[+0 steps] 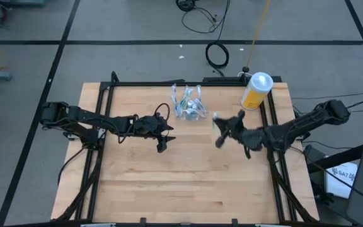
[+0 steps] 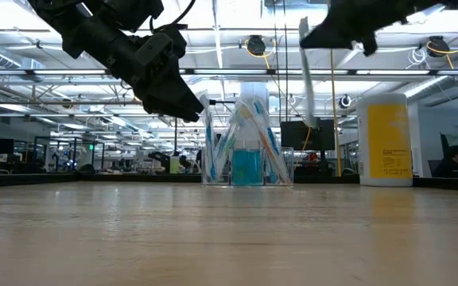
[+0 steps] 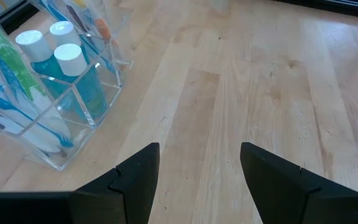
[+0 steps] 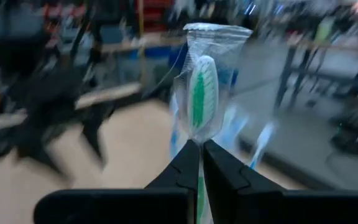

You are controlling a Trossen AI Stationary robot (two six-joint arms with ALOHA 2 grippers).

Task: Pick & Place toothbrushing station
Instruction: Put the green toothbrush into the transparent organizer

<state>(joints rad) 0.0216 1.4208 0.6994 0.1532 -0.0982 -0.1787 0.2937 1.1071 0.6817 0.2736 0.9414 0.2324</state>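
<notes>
Toothbrush (image 4: 202,93) stands pinched upright in right hand (image 4: 201,152), above table (image 1: 188,176).

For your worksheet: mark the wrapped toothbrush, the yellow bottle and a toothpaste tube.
wrapped toothbrush (image 4: 202,93): right wrist view, green bristle head.
yellow bottle (image 2: 384,143): low view, label.
toothpaste tube (image 3: 69,56): left wrist view, white cap.

We see the right gripper (image 2: 312,36) up high, pinching a wrapped toothbrush (image 2: 308,75) that hangs down. Below it and to one side stands the clear cup (image 2: 246,135) of toothbrushes. The left gripper (image 2: 183,107) hangs beside that cup.
</notes>
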